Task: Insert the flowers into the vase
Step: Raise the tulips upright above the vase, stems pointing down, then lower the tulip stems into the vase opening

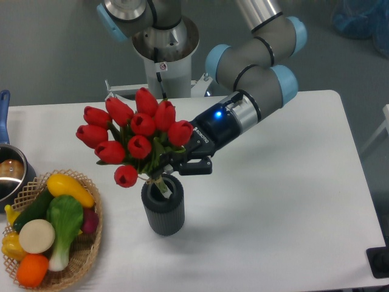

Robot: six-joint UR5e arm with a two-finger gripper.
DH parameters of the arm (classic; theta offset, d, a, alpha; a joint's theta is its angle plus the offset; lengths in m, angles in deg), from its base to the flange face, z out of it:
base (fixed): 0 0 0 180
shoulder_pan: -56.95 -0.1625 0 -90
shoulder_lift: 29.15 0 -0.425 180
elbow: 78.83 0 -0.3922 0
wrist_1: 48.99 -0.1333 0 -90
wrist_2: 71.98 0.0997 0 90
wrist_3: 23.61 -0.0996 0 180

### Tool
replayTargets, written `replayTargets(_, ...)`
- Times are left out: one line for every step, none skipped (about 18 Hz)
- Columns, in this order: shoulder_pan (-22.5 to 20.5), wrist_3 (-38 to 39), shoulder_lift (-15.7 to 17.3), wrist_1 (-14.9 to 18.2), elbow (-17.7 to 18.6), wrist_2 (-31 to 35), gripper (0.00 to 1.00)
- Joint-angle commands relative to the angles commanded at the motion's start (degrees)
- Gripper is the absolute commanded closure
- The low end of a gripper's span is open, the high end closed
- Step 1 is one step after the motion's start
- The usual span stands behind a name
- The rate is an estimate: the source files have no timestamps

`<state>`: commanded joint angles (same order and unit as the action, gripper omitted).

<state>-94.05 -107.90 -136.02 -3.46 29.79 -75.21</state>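
The flowers [135,137], a bunch of red tulip buds with green leaves, lean up and to the left above the vase [163,207]. Their stems run down to the right and their pale ends reach into the vase's round mouth. The vase is dark grey, ribbed and upright near the table's middle front. My gripper [181,163] comes in from the right and is shut on the flowers' stems just above the vase's rim. The stems' grip point is partly hidden by leaves.
A wicker basket [85,255] of toy vegetables sits at the front left. A metal pot [11,176] with a blue handle stands at the left edge. The arm's base [163,61] rises behind the table.
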Motion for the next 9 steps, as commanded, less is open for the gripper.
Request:
replayTargets(0.09,-1.65,0.44,0.0,0.62,-1.32,0.93)
replayTargets(0.09,-3.76,0.62,0.09,1.06,-2.29,0.93)
replayTargets(-0.09,-4.48,0.62,0.09,1.67,-2.82,0.93)
replayTargets(-0.17,-4.57,0.53,0.09,1.85,-2.83,0.93)
replayTargets(-0.17,-4.66,0.44,0.09,1.94,-2.83,0.93)
replayTargets(-0.09,-4.83,0.44,0.09,2.12,-2.83,0.93)
replayTargets(-0.09,-4.83,0.36,0.09,2.12,-2.83,0.93)
replayTargets(-0.17,-4.83,0.36,0.09,2.03,-2.83,0.93)
replayTargets(-0.35,-4.83,0.36,0.09,1.77,-2.83,0.93)
